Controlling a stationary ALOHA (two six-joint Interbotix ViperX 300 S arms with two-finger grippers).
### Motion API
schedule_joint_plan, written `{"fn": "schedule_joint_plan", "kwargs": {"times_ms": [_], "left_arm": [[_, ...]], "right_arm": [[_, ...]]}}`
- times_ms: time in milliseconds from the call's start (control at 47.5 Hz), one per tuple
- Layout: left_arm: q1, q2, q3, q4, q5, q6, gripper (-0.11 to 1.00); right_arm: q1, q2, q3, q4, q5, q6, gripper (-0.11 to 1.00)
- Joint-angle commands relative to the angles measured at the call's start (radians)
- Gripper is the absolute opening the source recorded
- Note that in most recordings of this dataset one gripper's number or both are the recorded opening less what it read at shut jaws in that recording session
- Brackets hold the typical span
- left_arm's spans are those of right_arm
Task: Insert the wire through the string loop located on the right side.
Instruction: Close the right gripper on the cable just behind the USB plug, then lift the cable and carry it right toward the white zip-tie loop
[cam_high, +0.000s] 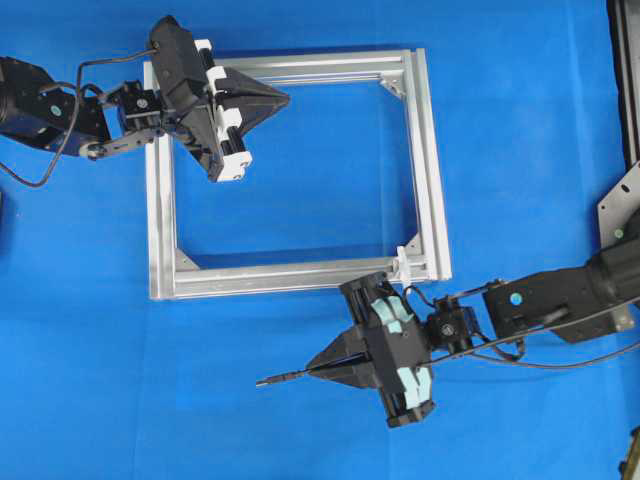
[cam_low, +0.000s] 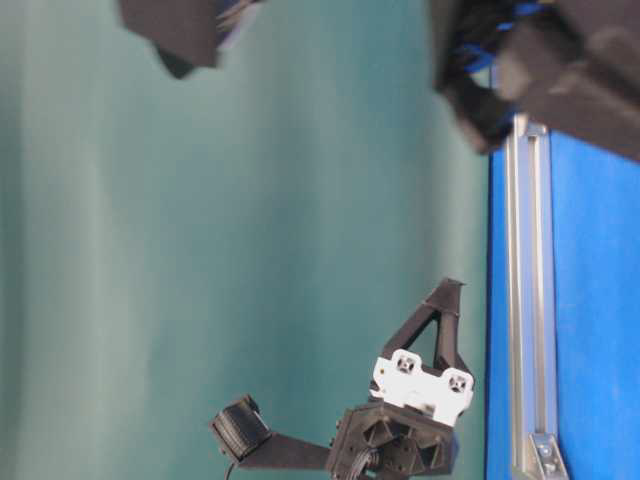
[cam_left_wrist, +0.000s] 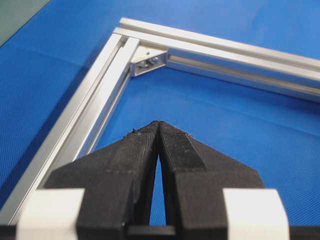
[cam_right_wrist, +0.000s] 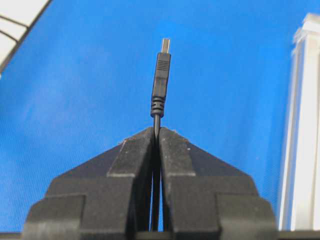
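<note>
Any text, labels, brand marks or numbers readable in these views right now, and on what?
None readable in any view.
Aluminium frame: bare metal, no markings visible.
Wire: plug moulding shows ridges only, no lettering.
Left end effector and right end effector: plain black fingers, no print.
Green dots on both arms in the overhead view are plain stickers, no characters.

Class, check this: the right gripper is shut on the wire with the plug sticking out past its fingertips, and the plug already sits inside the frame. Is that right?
Not quite. The right gripper is shut on the wire with the plug sticking out, but the overhead view shows the plug outside the frame, over the blue table below its bottom rail.
</note>
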Motion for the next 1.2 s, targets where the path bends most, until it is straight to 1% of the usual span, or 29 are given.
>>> {"fn": "schedule_joint_plan", "kwargs": {"times_ms": [0, 147, 1178], "left_arm": [[0.003, -0.031, -0.008, 0.003, -0.005, 0.000, 0.00], [0.002, -0.031, -0.008, 0.005, -0.005, 0.000, 0.00], [0.003, -0.031, -0.008, 0.003, -0.005, 0.000, 0.00]], "right_arm": [[-0.006, -0.046, -0.011, -0.002, 0.018, 0.000, -0.03], [-0.006, -0.051, -0.014, -0.002, 0.043, -0.006, -0.03], [-0.006, -0.051, -0.011, -0.003, 0.043, -0.012, -0.03]]}}
